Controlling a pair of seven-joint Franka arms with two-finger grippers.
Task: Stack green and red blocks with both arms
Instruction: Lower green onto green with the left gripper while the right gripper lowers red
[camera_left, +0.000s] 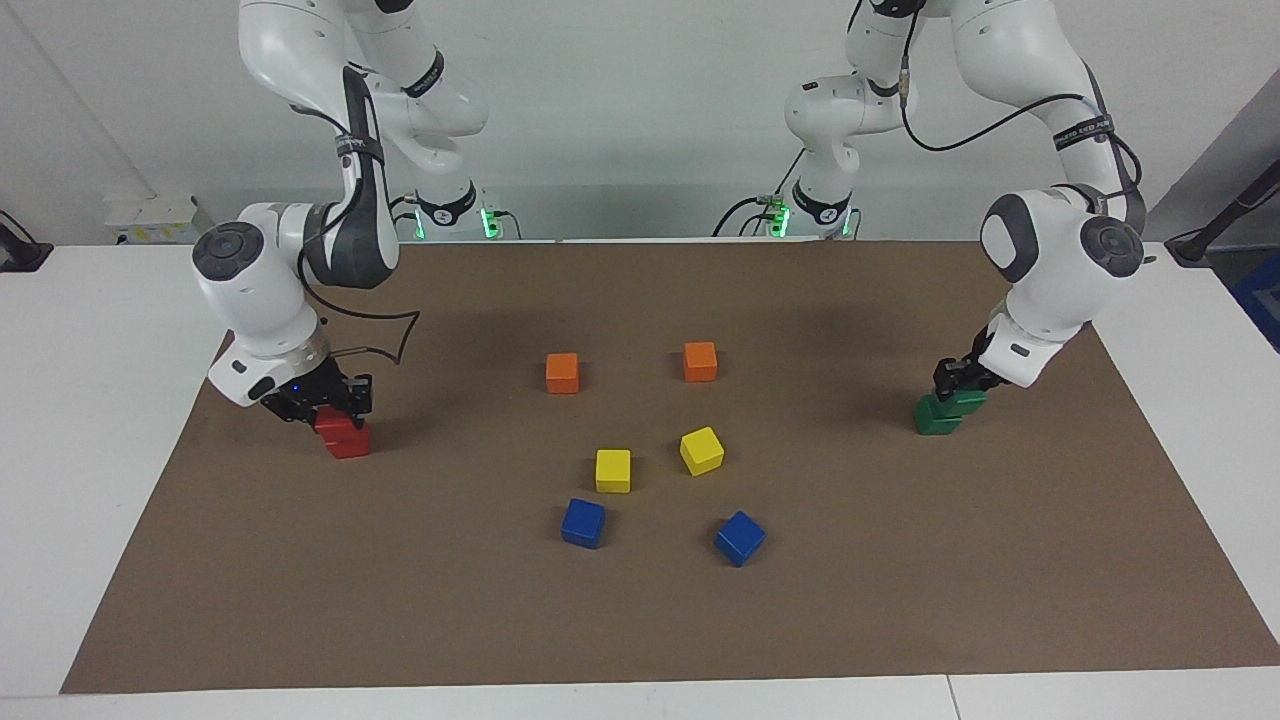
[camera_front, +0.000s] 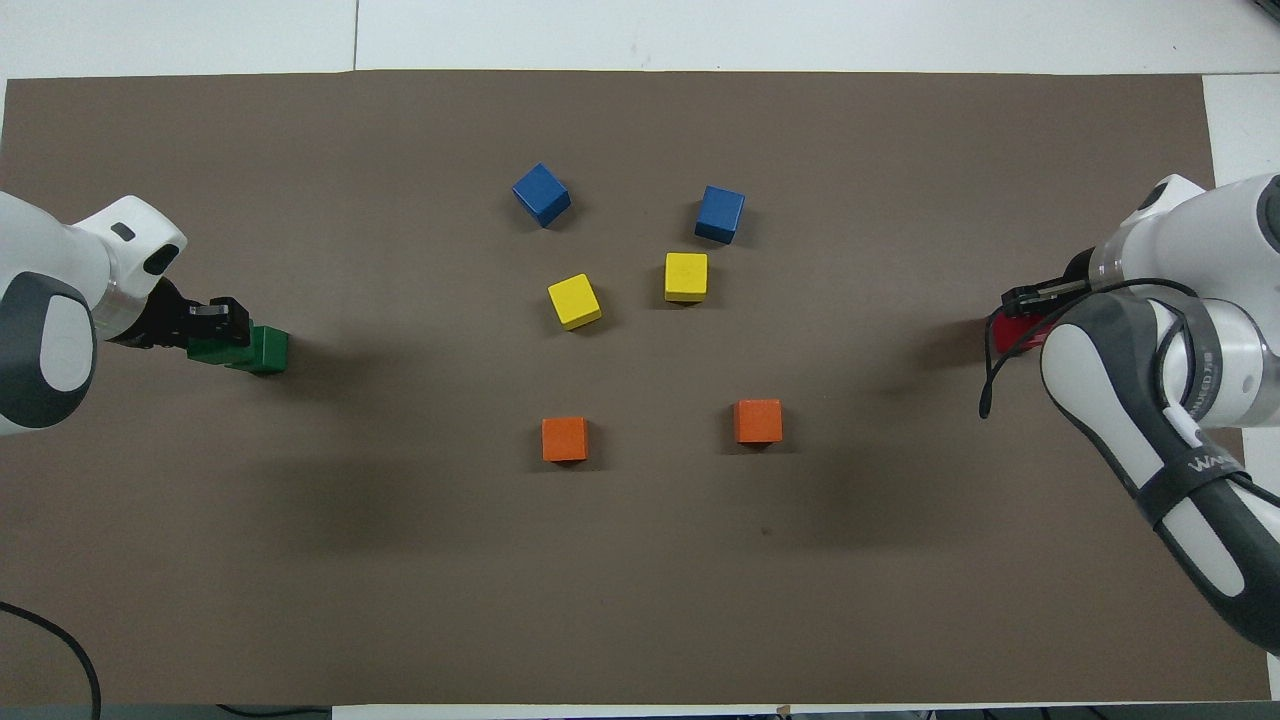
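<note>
At the right arm's end of the mat, my right gripper is shut on a red block. It holds this block low and partly over the second red block, which sits on the mat. I cannot tell whether the two touch. In the overhead view the right gripper and forearm hide most of the red blocks. At the left arm's end, my left gripper is shut on a green block, which overlaps the top edge of the other green block. From overhead, the left gripper is beside that lower green block.
Mid-mat lie two orange cubes. Farther from the robots come two yellow cubes, then two blue cubes. The brown mat covers most of the white table.
</note>
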